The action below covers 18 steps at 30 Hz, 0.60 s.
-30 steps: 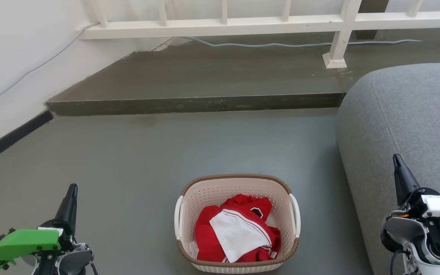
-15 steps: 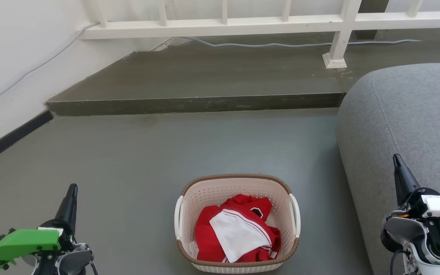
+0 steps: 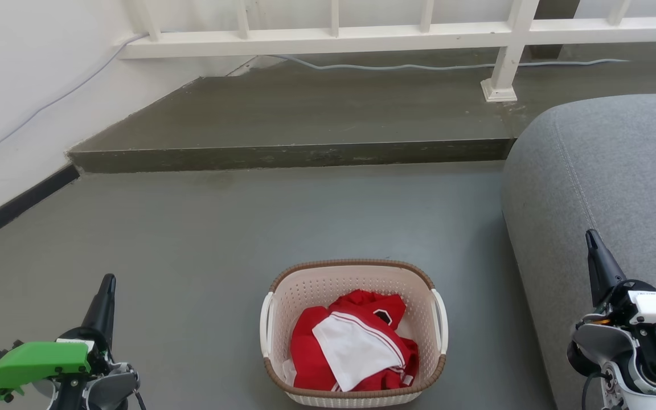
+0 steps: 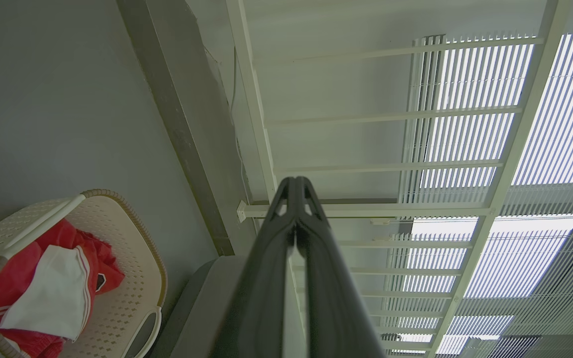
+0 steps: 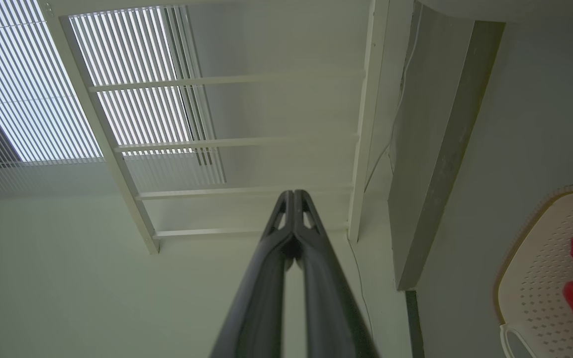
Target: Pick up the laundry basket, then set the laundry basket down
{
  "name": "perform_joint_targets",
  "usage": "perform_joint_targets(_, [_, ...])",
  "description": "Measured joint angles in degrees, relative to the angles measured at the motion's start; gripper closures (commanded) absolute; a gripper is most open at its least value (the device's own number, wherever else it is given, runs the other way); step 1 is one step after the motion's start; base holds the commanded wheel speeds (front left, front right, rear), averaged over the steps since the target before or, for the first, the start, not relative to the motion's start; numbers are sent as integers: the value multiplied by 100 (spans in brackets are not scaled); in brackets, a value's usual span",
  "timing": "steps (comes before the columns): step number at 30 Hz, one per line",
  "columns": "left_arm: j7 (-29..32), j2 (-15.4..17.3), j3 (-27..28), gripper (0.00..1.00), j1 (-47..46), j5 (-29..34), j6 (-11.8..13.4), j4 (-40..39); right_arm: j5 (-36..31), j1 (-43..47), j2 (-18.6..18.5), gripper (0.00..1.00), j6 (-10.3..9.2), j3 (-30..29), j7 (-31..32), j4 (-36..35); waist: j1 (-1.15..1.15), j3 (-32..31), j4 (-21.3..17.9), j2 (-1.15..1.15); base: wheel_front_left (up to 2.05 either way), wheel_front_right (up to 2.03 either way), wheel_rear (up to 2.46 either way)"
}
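**A:** How many of each?

**B:** One laundry basket (image 3: 352, 263). It stands on the grey floor (image 3: 220, 239) at 6 o'clock in the head view, well apart from both arms. There are two pairs of fingers: the left fingers (image 3: 105, 299) at 7 o'clock and the right fingers (image 3: 598, 262) at 4 o'clock. The right pair is in front of the one grey sofa (image 3: 618, 171) at 3 o'clock.

**A:** Open or closed?

**B:** Each pair is pressed together, tips touching, with nothing between them. Both wrist views show it plainly.

**A:** What's in the basket?

**B:** Red cloth (image 3: 311, 341) with white cloth (image 3: 356, 347) lying on it. I cannot tell if that is one garment or several.

**A:** What's cut off?

**B:** The sofa runs off the right edge. The white railing (image 3: 328, 39) at 12 o'clock runs off the top, above one step (image 3: 305, 114) and one pale cable (image 3: 390, 67). In the left wrist view the basket is clipped by the frame at 8 o'clock. In the right wrist view a corner of it enters at 4 o'clock.
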Motion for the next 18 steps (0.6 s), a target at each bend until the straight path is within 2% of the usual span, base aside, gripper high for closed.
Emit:
perform_joint_targets(2, [0, 0, 0, 100, 0, 0, 0, 0, 0, 0, 0, 100, 0, 0, 0, 0, 0, 0, 0, 0, 0, 0, 0])
perform_joint_targets(3, [0, -4, 0, 0, 5, 0, 2, 12, -1, 6, 7, 0, -4, 1, 0, 13, 0, 0, 0, 0, 0, 0, 0])
perform_joint_targets(8, [-2, -133, -8, 0, 237, 0, 8, 267, -1, 277, 125, 0, -26, 26, -2, 271, 0, 1, 0, 0, 0, 0, 0])
perform_joint_targets(18, [-154, -131, -68, 0, 259, 9, 8, 196, -57, 278, 142, 0, -25, 104, -120, 175, 0, 13, -1, 0, 0, 0, 0])
